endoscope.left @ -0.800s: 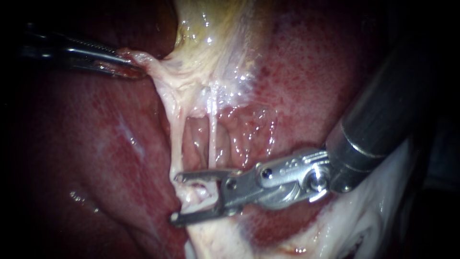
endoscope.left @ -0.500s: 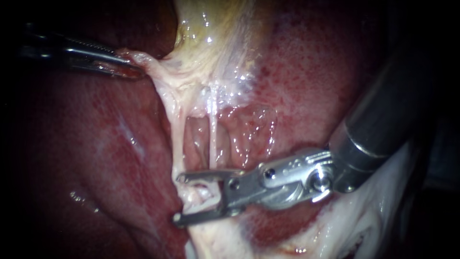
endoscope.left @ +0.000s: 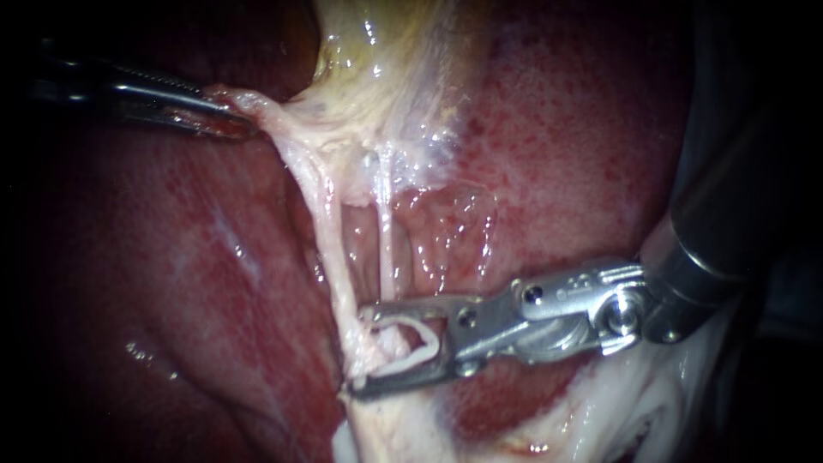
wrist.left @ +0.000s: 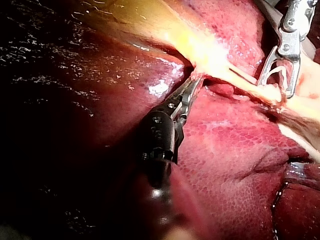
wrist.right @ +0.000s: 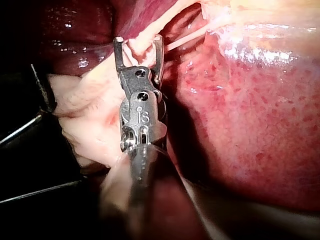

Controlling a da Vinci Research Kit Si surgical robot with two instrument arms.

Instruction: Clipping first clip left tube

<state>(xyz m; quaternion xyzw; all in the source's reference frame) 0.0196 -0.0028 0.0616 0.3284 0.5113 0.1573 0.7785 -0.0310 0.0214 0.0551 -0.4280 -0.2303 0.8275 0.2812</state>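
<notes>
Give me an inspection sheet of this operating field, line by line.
Surface: liver, red and wet; pale gallbladder above the tubes.
Job's things: left tube stretched taut; right tube beside it, apart; white clip around the left tube's lower end, not pressed flat.
Clutter: nothing seen.
Tools: left instrument, jaws shut on tissue at the gallbladder's edge; right instrument, jaws holding the clip from both sides, a gap between them.
Cables: thin bright lines in the right wrist view, kind unclear.
Surroundings: dark, nothing seen.
</notes>
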